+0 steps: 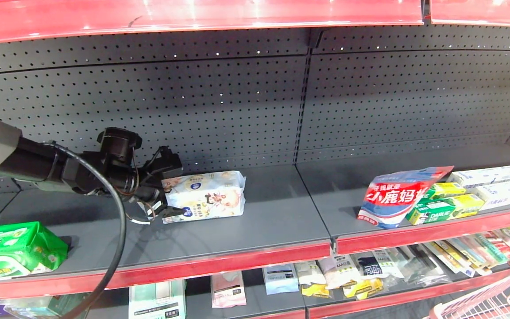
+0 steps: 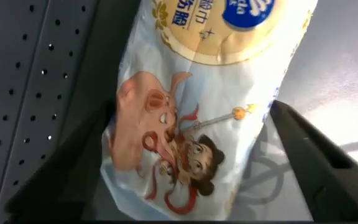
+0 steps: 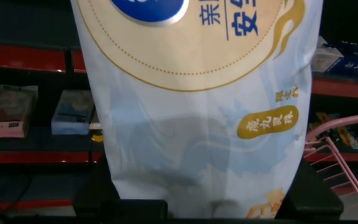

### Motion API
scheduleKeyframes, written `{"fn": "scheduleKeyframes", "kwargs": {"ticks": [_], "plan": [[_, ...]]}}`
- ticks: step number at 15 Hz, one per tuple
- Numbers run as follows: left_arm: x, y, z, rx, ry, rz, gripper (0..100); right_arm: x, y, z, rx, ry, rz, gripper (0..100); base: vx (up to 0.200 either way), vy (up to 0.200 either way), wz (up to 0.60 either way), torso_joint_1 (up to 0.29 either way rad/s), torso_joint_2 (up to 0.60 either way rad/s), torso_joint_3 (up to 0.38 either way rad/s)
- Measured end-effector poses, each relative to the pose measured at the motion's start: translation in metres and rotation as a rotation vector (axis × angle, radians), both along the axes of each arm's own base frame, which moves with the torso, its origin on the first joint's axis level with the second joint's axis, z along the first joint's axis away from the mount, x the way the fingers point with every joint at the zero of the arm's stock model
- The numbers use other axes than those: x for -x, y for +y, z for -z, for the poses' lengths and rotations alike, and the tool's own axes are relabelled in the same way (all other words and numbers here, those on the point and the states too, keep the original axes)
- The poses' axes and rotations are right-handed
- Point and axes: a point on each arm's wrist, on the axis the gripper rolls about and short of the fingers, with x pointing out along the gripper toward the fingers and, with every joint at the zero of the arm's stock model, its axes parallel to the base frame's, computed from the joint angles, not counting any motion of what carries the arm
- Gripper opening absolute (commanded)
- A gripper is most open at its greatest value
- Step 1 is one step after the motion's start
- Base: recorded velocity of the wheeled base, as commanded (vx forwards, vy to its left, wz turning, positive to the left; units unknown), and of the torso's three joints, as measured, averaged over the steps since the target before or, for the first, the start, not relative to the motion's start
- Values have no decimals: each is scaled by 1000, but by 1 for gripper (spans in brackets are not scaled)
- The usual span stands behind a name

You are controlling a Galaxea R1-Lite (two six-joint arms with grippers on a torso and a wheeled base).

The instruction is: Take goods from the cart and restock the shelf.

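Two packs: our left gripper jaws straddle the shelved pack, grip untellable; right gripper jaws clamp the spare pack; a snagged retreat could drag the shelved one.

In the head view the left gripper covers the left end of the white pack on the shelf. The green pack is cut by the left edge, and the pink cart by the lower right corner. The second white pack, held in the right gripper, loses its top at the edge of the right wrist view. The small packets on the lower shelf are too small to tell apart
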Motion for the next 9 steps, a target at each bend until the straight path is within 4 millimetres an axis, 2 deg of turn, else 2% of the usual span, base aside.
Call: {"fn": "scheduleKeyframes", "kwargs": {"ticks": [5, 9], "plan": [[3, 0, 2, 3, 14, 13, 0, 0, 0, 1, 0, 2, 0, 0, 0, 0, 0, 0, 0, 0], [21, 1, -7, 33, 40, 55, 0, 0, 0, 1, 2, 2, 0, 0, 0, 0, 0, 0, 0, 0]]}}
